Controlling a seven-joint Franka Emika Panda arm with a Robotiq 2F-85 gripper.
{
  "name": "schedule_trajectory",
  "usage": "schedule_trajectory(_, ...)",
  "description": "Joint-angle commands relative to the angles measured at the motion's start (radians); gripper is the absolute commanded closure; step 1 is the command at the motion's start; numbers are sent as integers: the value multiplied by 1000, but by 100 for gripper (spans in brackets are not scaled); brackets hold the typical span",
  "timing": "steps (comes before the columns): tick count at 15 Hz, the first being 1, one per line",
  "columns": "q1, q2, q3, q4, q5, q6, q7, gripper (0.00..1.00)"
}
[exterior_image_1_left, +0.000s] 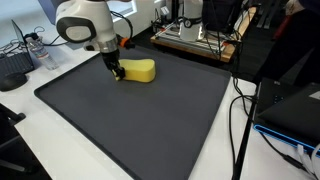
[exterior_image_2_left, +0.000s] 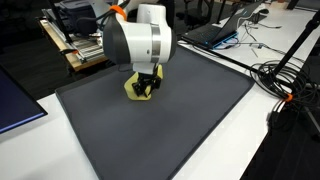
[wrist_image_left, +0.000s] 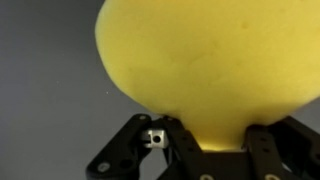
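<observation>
Near one edge of the dark mat (exterior_image_1_left: 150, 120), the gripper (exterior_image_1_left: 117, 71) is pinching an end of the yellow sponge (exterior_image_1_left: 141, 70), which is lying on that mat, seemingly grasped but not yet raised.

Sponge (exterior_image_1_left: 141, 70) on mat (exterior_image_1_left: 140, 115) on white table (exterior_image_1_left: 60, 145)

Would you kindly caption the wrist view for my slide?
Wrist view: fingers pinch a yellow sponge on the dark mat.

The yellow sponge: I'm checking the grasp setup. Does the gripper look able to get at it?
Likely yes: the gripper sits at one end of the yellow sponge, jaws shut on it in the wrist view; it lies uncovered on the dark mat.
</observation>
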Motion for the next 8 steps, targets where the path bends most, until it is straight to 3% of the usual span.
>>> schedule_trajectory(1, 26, -39, -1, -58, -37, 14, 36, 93)
schedule_trajectory(8, 36, -53, 2, -85, -44, 13, 37, 92)
